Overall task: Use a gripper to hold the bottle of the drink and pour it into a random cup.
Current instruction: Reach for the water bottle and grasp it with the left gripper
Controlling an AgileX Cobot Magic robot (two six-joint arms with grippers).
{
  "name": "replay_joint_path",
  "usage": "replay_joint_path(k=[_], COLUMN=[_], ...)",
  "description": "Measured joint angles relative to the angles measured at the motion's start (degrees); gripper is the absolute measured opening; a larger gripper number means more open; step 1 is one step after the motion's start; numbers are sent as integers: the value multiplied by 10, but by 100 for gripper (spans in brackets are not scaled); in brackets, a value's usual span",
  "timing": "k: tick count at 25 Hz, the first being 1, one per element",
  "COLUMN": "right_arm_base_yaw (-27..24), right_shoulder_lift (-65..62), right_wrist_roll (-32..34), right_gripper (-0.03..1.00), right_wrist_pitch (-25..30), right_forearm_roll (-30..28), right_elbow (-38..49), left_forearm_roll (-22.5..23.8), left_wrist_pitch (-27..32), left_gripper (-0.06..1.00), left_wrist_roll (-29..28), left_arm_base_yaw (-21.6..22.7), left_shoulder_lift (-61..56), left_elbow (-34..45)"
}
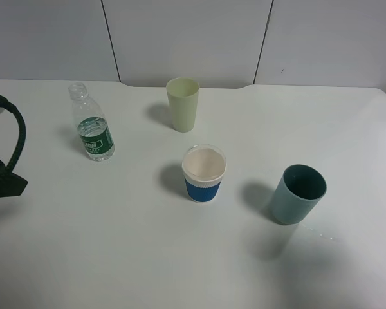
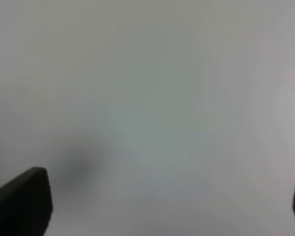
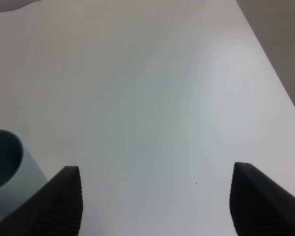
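The left pincer [image 2: 162, 196] is wide apart, holding nothing. The bottle [image 1: 93, 129] stands away from it, the cup [image 1: 204, 175] farther off. Reach slowly, grab the bottle's middle, keep it upright.

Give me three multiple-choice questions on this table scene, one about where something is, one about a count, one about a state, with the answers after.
1. Where does the bottle stand in the high view?
A. left of the pale green cup
B. right of every cup
C. inside a cup

2. How many cups are on the table?
A. two
B. three
C. four

3. How is the right gripper?
A. shut on the bottle
B. shut on a cup
C. open, holding nothing

Answers:
1. A, the bottle stands upright, leftmost of the things on the table.
2. B, there are the pale green cup, the blue-banded cup and the teal cup.
3. C, its fingers sit wide apart with nothing between them.
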Motion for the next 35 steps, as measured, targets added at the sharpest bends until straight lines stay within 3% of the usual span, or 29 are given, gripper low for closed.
replay_joint_path(k=[8,17,30,35], right_arm_base_yaw=[0,0,0,0], right_shoulder_lift=[0,0,0,0], right_wrist_roll=[0,0,0,0], right_gripper=[63,63,63,63], right_wrist_pitch=[0,0,0,0], right_forearm_roll=[0,0,0,0], right_elbow=[0,0,0,0], left_forearm_roll=[-28,-60,-60,-14], left_wrist_pitch=[-152,-248,-450,-521], left_gripper=[100,100,100,100], left_wrist_roll=[3,-26,-41,-94], left_arm_base_yaw=[0,-15,-91,-93], left_shoulder_lift=[28,106,238,269], left_elbow=[73,83,88,88])
